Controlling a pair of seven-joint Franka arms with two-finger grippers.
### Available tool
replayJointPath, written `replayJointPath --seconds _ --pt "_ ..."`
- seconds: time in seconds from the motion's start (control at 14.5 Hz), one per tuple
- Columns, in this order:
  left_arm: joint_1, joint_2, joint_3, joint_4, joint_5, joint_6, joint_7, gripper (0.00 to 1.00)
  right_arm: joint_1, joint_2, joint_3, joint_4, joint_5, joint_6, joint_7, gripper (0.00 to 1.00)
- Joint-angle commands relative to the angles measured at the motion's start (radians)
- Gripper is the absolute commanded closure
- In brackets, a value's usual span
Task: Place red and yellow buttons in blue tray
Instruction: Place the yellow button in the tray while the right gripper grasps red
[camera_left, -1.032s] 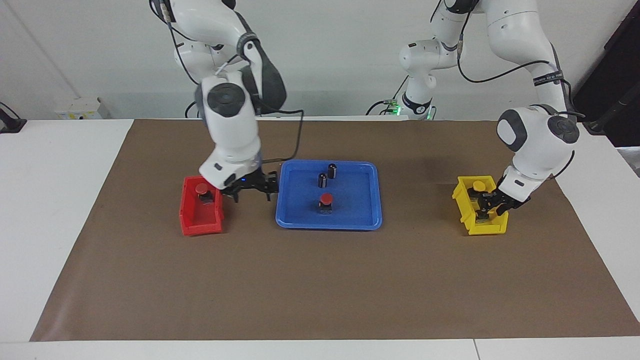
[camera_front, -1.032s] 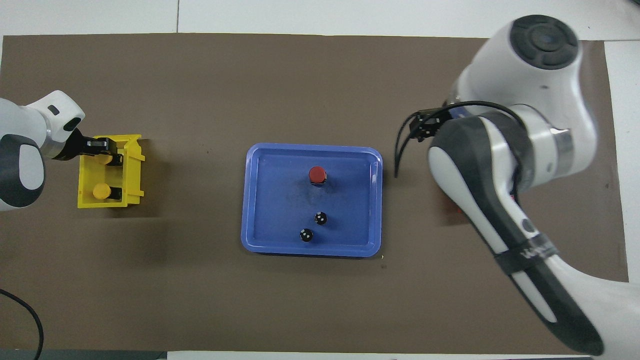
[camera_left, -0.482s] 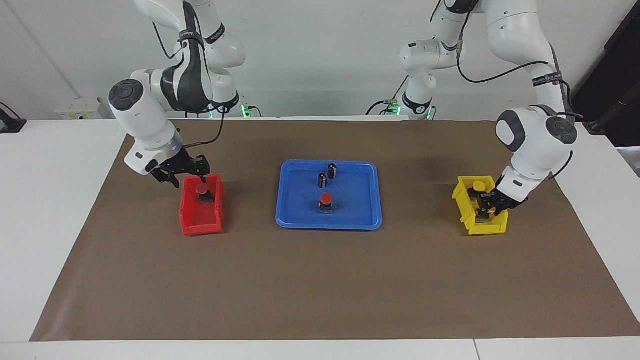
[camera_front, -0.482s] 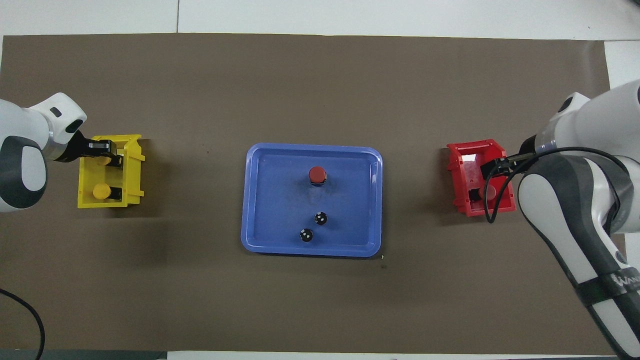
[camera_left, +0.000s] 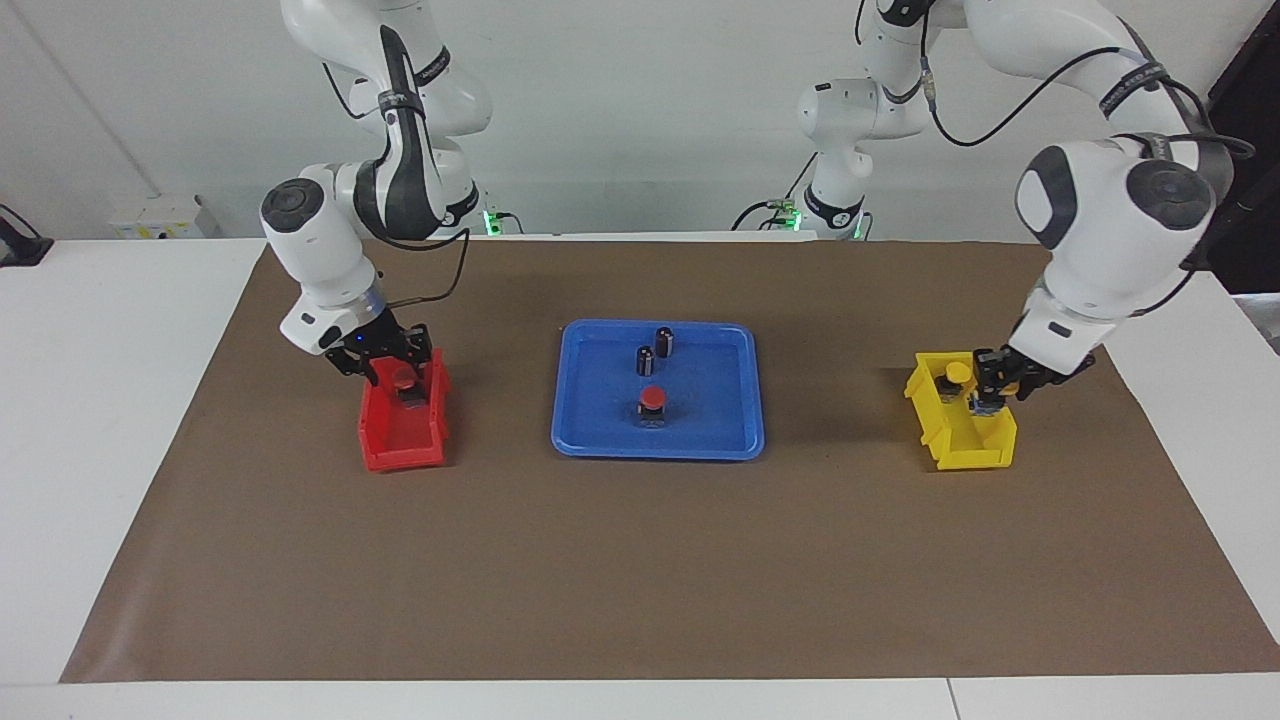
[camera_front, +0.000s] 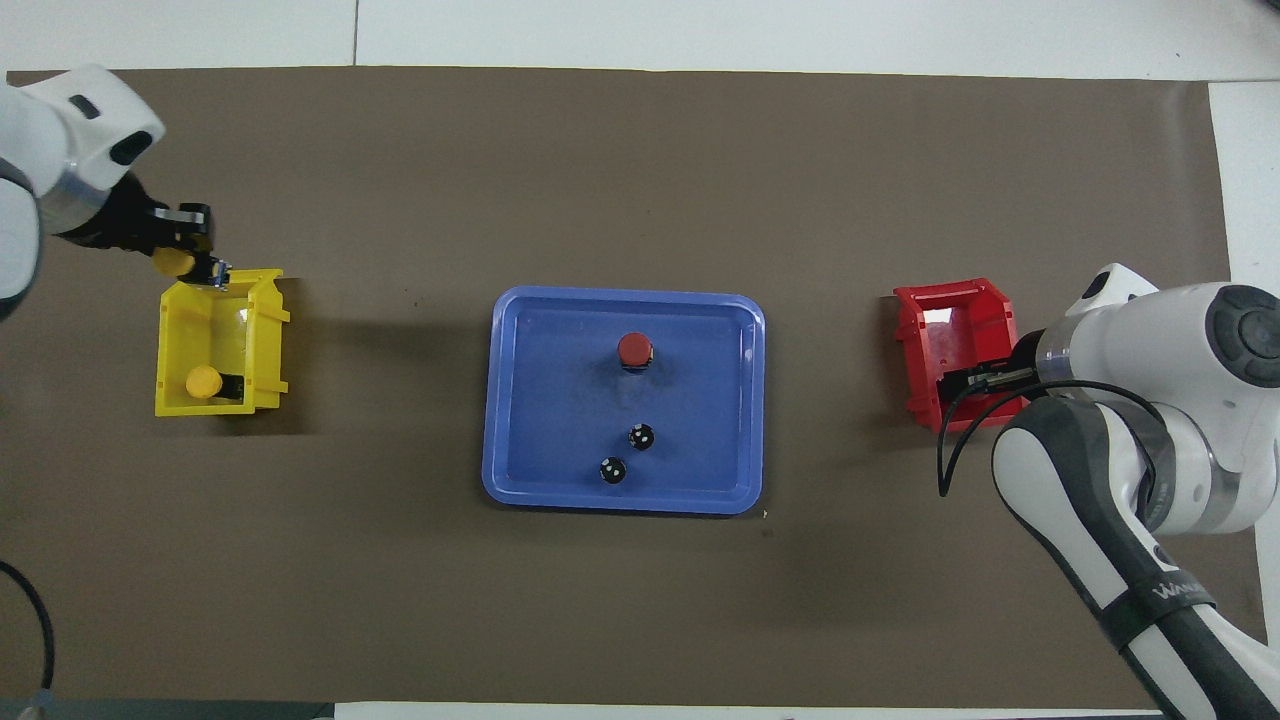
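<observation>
The blue tray lies mid-table and holds one red button. The other red button stands in the red bin. My right gripper is low in that bin, open, with its fingers on either side of the button. My left gripper is shut on a yellow button and holds it just above the yellow bin. The second yellow button stands in that bin.
Two small black cylinders stand in the tray, nearer to the robots than the red button. A brown mat covers the table.
My right gripper swung from beside the tray to the red bin and lowered around the red button. My left gripper rose out of the yellow bin with a yellow button.
</observation>
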Motion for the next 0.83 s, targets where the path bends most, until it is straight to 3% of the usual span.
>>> replayJointPath --seconds 0.0,0.14,0.41,0.55,0.76 --pt "-0.163 0.030 0.009 -0.006 0.033 0.034 -0.275 0.98 -0.010 -0.031 0.010 -0.053 0.019 0.037 -0.013 0.33" --pt "-0.232 0.034 0.011 -0.022 -0.030 0.074 -0.359 0.98 -0.012 -0.034 0.010 -0.065 0.019 0.039 -0.016 0.35" --pt "-0.304 0.042 0.006 -0.126 -0.058 0.236 -0.440 0.98 -0.015 -0.041 0.010 -0.070 0.019 0.036 -0.030 0.67" --pt "-0.333 0.038 0.005 -0.175 -0.093 0.287 -0.436 0.98 -0.018 -0.035 0.008 -0.042 0.018 0.013 -0.065 0.73" --pt "-0.388 0.068 0.005 -0.184 -0.096 0.319 -0.443 0.98 -0.022 0.021 0.007 0.166 0.018 -0.206 -0.082 0.73"
